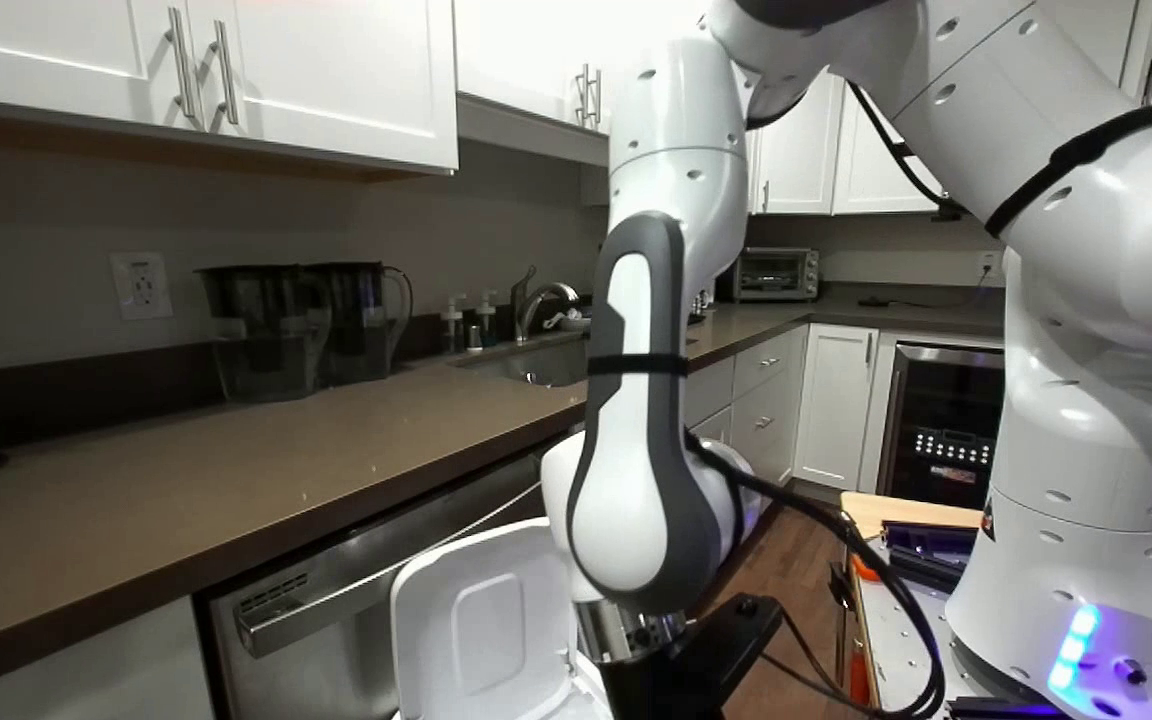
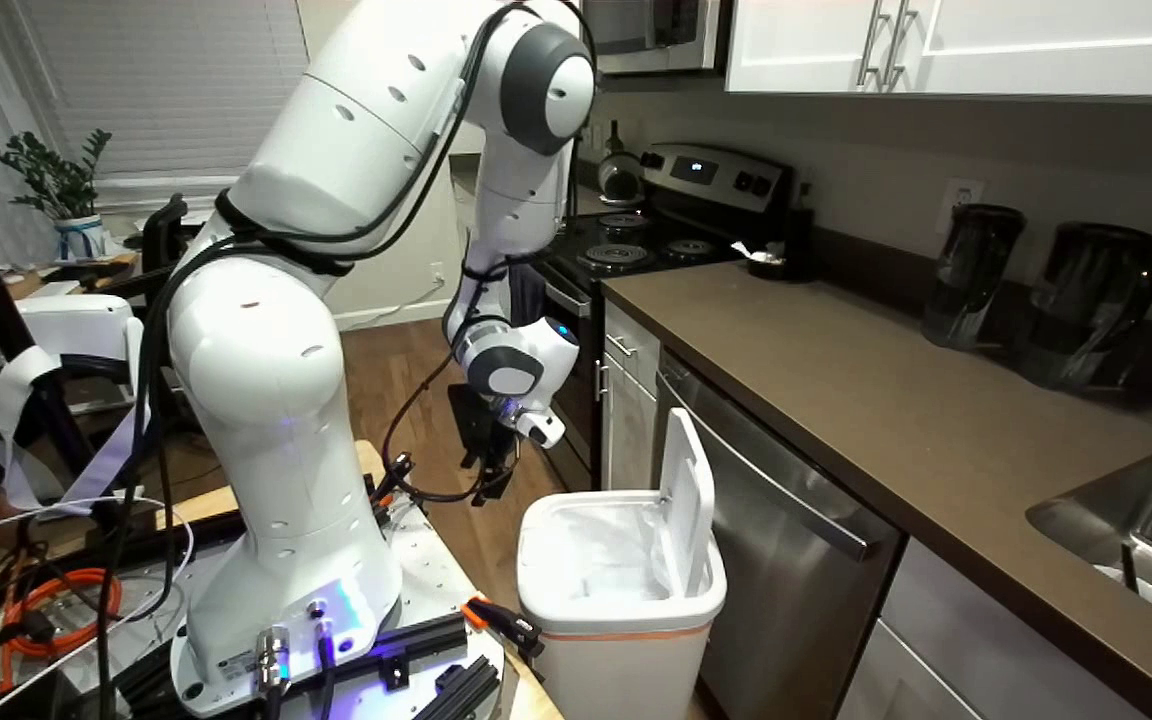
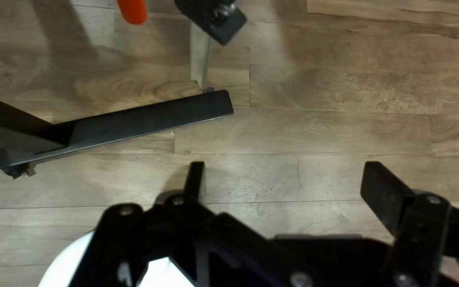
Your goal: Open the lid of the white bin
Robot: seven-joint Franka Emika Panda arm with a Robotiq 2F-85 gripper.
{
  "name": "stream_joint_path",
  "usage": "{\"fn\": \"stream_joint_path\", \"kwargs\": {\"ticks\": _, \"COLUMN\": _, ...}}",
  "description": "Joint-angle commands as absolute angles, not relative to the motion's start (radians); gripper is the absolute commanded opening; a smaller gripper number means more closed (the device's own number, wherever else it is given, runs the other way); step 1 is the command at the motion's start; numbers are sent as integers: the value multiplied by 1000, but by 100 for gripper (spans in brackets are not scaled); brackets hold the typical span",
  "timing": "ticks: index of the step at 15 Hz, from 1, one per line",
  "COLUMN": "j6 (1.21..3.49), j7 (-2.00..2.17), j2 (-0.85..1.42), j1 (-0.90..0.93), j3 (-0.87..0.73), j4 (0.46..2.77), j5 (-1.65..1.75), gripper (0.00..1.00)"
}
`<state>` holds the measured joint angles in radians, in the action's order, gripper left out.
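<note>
While my gripper [image 3: 285, 179] hangs over the floor [image 3: 373, 131], its jaws wide apart, I see the lid [image 2: 691, 490] standing raised on the white bin [image 2: 626, 672]. That bin sits beside the edge of the surface [image 2: 428, 570] carrying my robot base [image 2: 281, 590], between that edge and the dishwasher [image 2: 786, 590].

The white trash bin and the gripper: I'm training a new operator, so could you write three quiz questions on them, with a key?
1. Choose: the lid of the white trash bin is A: shut flat; B: raised at one side; C: detached.
2. True or false: in the wrist view, the gripper is open.
3. Fill in: the appliance beside the white trash bin is a stainless steel ____.
Key: 1 B; 2 true; 3 dishwasher.
</note>
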<state>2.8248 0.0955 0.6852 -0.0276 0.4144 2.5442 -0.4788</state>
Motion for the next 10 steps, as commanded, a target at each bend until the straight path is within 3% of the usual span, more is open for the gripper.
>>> {"fn": "stream_joint_path", "kwargs": {"ticks": 1, "j6": 2841, "j7": 98, "j2": 488, "j1": -76, "j3": 462, "j4": 2715, "j5": -515, "gripper": 100}}
{"fn": "stream_joint_path", "kwargs": {"ticks": 10, "j6": 2863, "j7": 222, "j2": 262, "j1": 50, "j3": 246, "j4": 2801, "j5": -434, "gripper": 100}}
